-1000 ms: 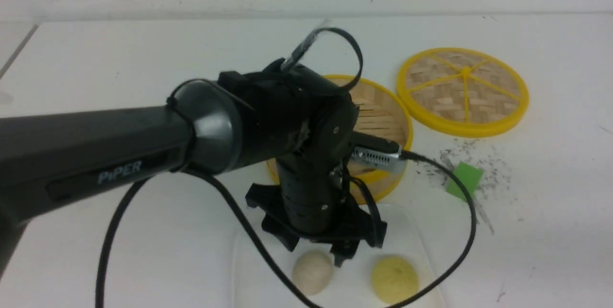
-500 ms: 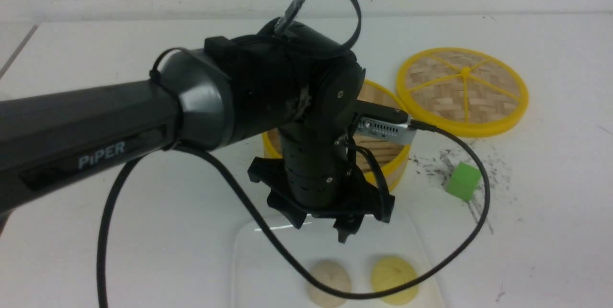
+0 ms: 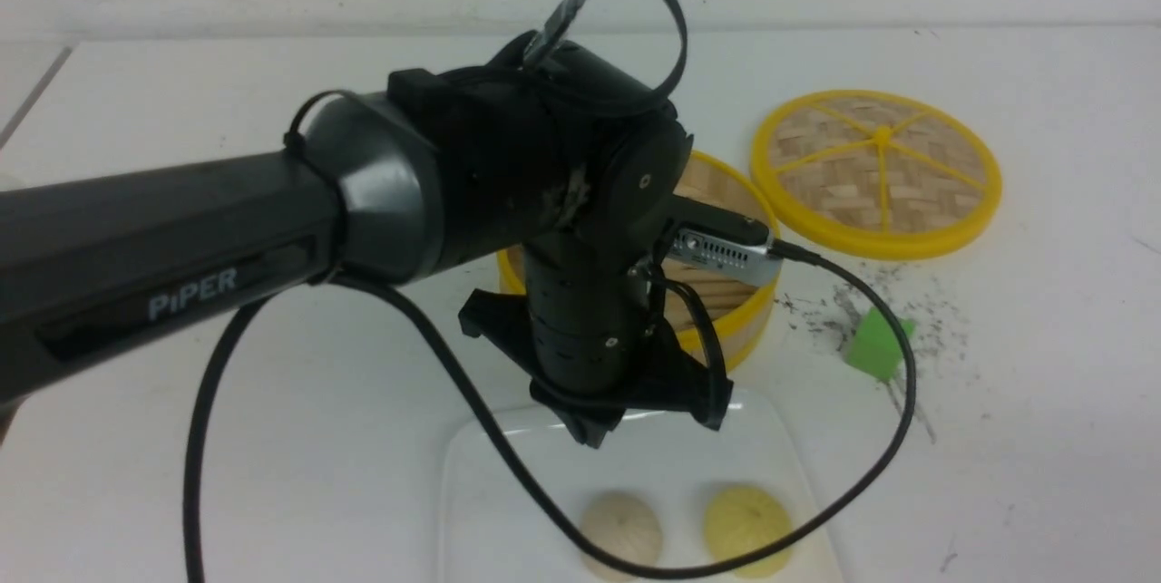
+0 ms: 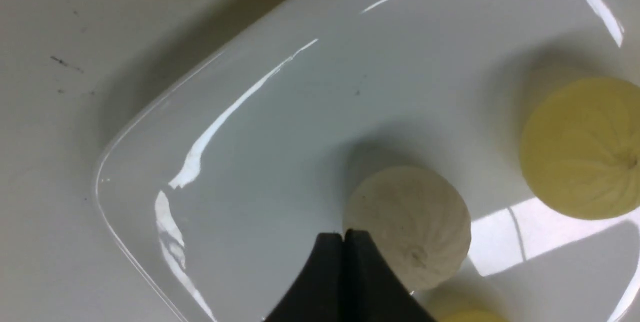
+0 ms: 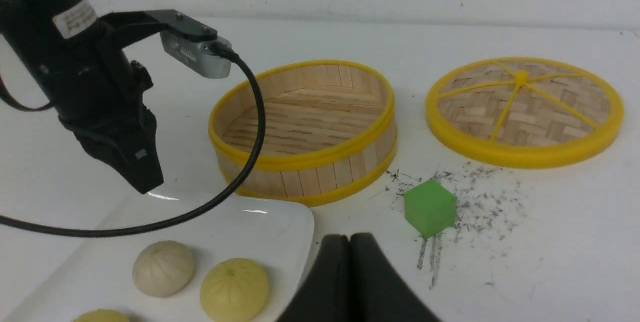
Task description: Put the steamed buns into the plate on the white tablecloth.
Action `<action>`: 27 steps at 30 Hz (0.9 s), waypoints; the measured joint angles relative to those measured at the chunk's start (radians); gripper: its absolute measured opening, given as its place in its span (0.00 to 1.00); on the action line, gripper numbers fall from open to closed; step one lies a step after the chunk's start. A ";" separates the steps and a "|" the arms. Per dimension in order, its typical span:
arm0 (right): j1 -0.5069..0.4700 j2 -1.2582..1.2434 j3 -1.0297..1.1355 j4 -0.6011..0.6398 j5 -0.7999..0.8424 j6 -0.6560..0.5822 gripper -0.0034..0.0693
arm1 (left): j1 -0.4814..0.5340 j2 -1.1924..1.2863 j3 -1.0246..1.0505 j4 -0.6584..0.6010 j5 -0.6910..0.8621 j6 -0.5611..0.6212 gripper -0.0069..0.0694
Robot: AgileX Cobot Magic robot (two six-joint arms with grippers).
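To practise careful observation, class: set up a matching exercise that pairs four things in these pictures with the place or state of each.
Things:
1 beige bun
2 steamer basket
3 green cube
4 left gripper

Places or states:
a empty
b shut, over the plate
c lying on the plate
d standing on the tablecloth

Pairs: 1-c, 2-a, 3-d, 4-b.

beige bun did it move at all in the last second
Yes. The beige bun has shifted right on the plate, toward the yellow bun, which stayed put, so the gap between them is narrower.
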 joint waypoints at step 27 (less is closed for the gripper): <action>0.000 0.000 0.088 0.044 -0.177 -0.041 0.05 | 0.000 0.000 0.000 -0.012 -0.013 0.003 0.10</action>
